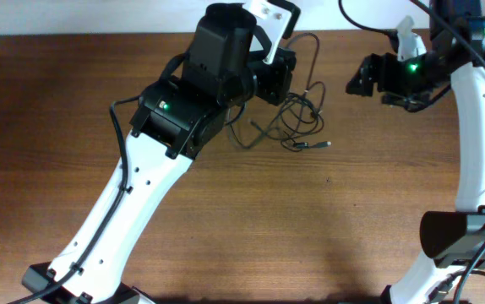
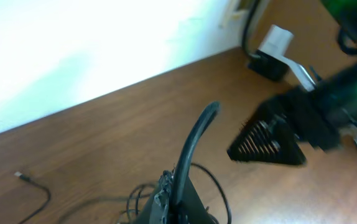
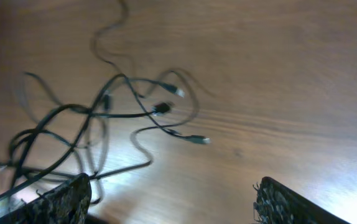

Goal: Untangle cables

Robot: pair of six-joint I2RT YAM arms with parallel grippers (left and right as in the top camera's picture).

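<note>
Black cables (image 1: 300, 122) hang knotted from the left gripper, so the untangling looks barely begun: loops cross one another and several plug ends (image 3: 198, 140) poke out of one bunch. The left gripper (image 2: 177, 194) is closed and appears to pinch one cable that arcs up from its tips, with the rest just below it. The right gripper (image 3: 172, 205) hangs with jaws wide and empty, the cables ahead of it and toward its left finger. No container shows. Every strand is yet to be separated.
</note>
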